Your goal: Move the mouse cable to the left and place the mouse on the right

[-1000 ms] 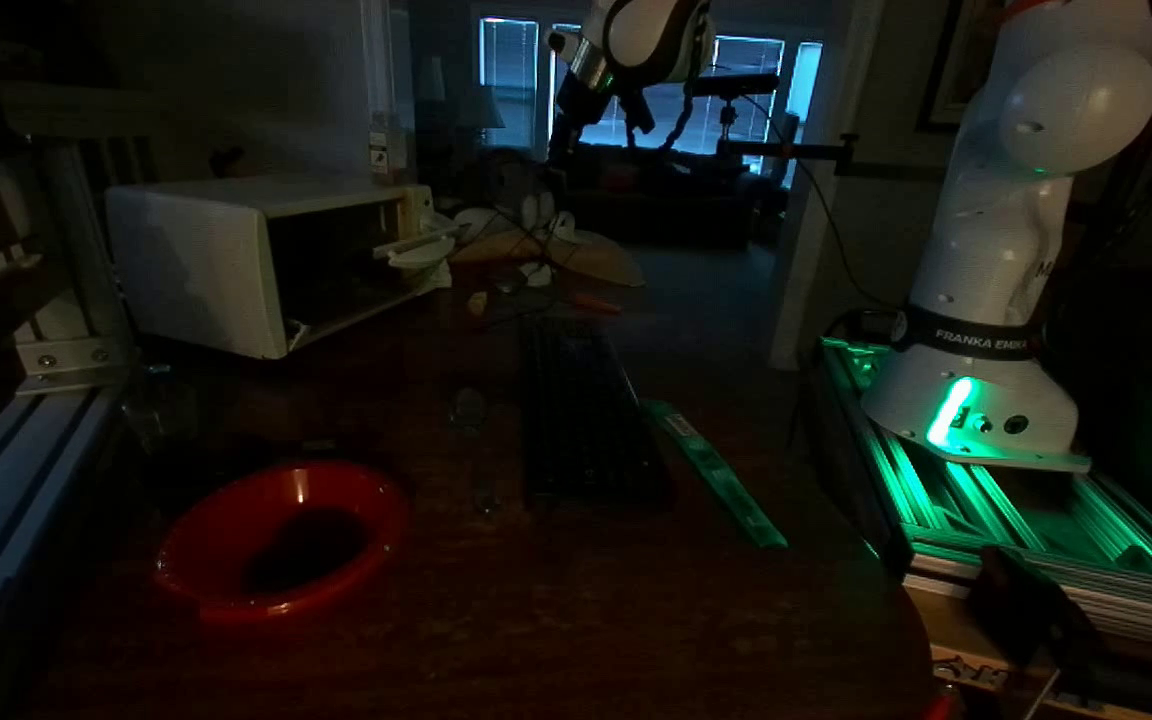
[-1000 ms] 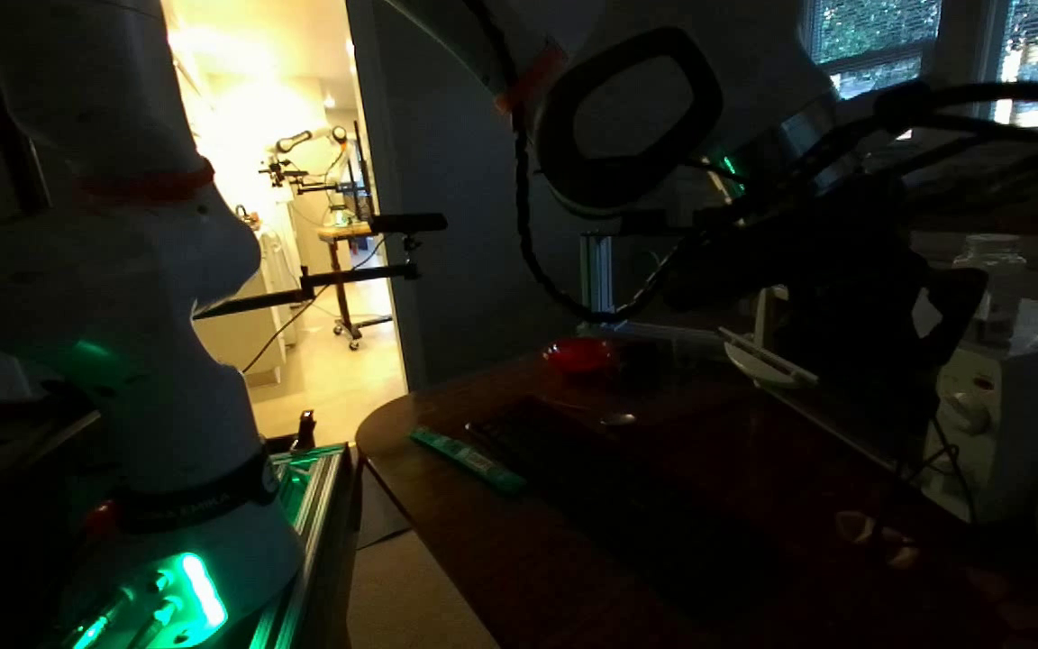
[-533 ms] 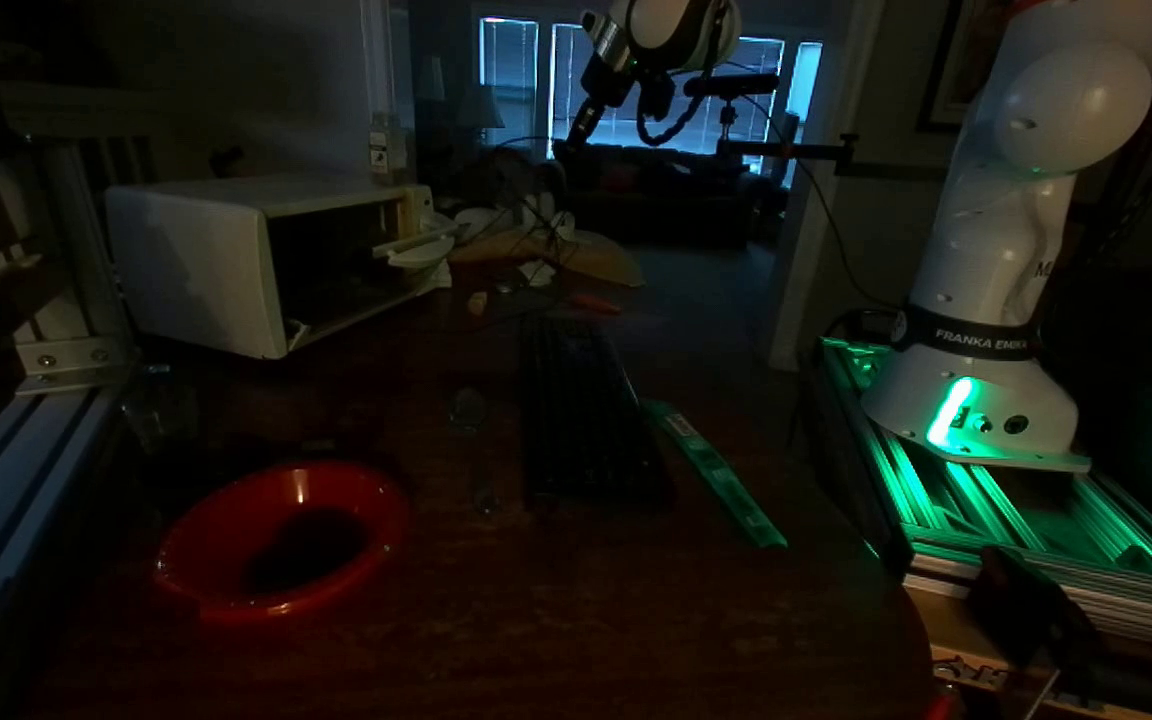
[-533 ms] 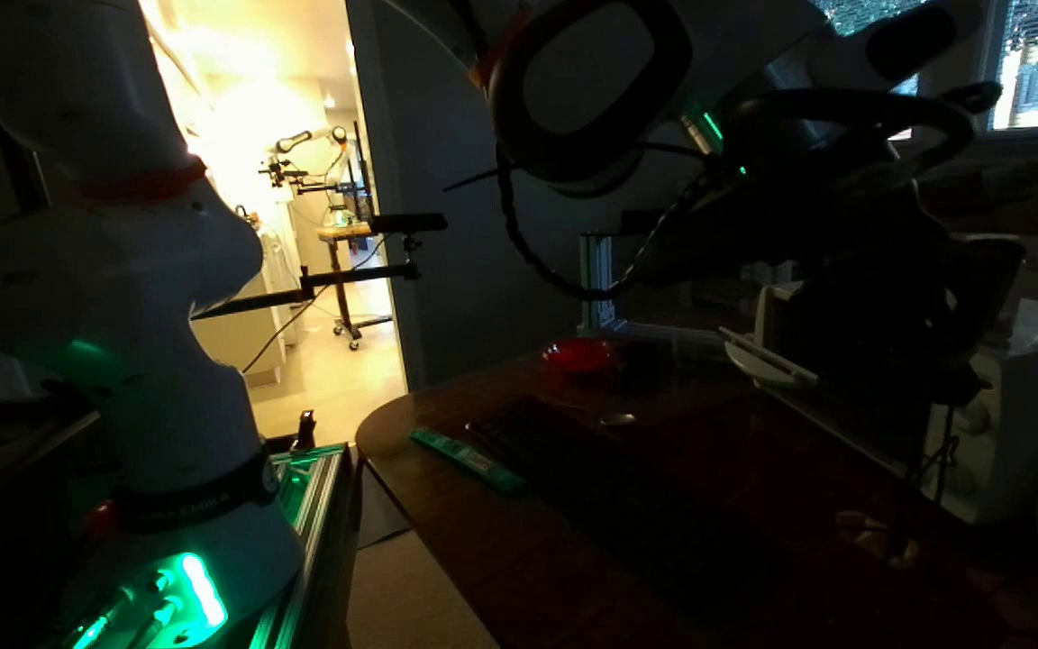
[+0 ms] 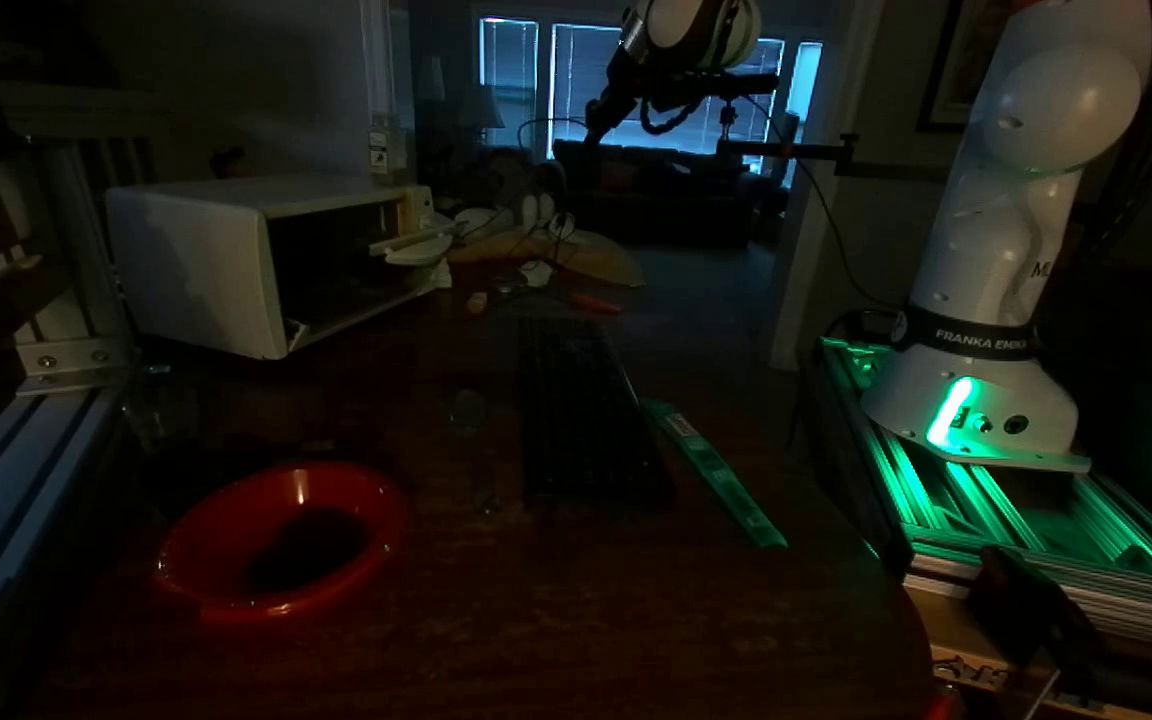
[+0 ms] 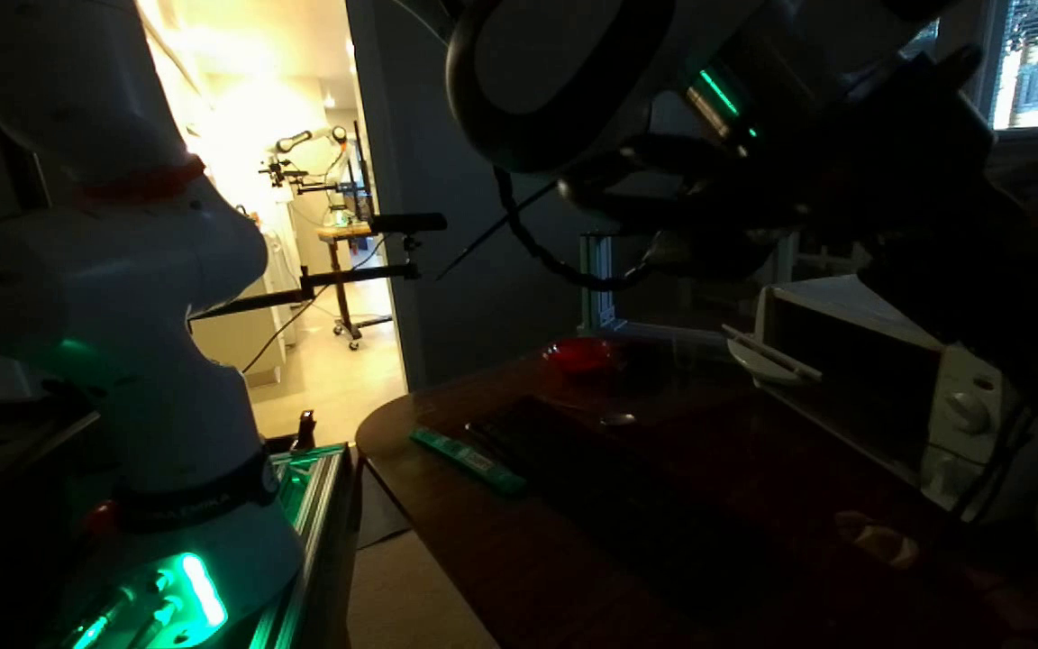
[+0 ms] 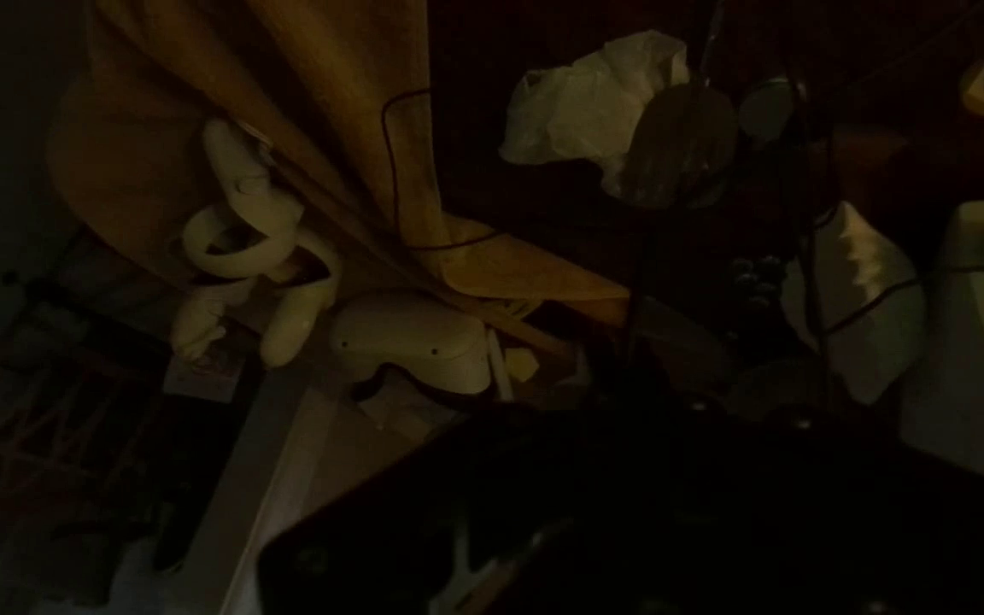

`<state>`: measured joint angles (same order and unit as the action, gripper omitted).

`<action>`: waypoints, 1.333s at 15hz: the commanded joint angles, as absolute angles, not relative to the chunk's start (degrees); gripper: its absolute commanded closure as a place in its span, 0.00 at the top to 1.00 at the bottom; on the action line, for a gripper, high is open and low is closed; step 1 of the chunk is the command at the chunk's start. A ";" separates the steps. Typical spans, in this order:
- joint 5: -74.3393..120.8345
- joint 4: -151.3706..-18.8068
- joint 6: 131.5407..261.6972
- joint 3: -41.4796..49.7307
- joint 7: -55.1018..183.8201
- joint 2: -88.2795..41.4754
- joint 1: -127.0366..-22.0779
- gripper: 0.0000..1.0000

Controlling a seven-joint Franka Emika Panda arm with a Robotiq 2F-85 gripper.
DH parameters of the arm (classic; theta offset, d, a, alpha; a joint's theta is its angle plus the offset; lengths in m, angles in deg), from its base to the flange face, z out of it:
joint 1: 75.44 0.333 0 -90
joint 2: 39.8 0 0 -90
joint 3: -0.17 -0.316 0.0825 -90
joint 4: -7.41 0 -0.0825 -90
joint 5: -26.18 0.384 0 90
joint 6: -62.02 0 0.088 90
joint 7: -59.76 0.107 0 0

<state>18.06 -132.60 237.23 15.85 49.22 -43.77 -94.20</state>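
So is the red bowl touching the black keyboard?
Apart. An exterior view shows it plainly: the brown table can be seen between the right rim of the red bowl and the near part of the black keyboard.

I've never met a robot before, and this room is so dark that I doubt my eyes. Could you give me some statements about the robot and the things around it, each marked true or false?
1. The green strip lies beside the dark keyboard. True.
2. The red bowl sits on top of the white appliance. False: it stands on the table.
3. The light strip on the robot's base glows red. False: it glows green.
4. In an exterior view, another robot arm shows in a brightly lit room. True.
5. The gripper rests inside the red bowl. False: it hangs in the air, away from the bowl.
6. In the wrist view, a white controller lies on a tan cloth. True.
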 commanded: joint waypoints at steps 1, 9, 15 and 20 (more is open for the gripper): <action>18.28 -134.10 241.55 15.59 57.63 -44.47 -96.04 0.01; 23.08 -136.83 256.02 16.99 63.95 -44.64 -96.16 0.01; 29.82 -139.21 263.06 17.26 64.46 -44.29 -95.96 0.01; 34.74 -141.07 270.21 16.71 65.27 -44.38 -95.16 0.01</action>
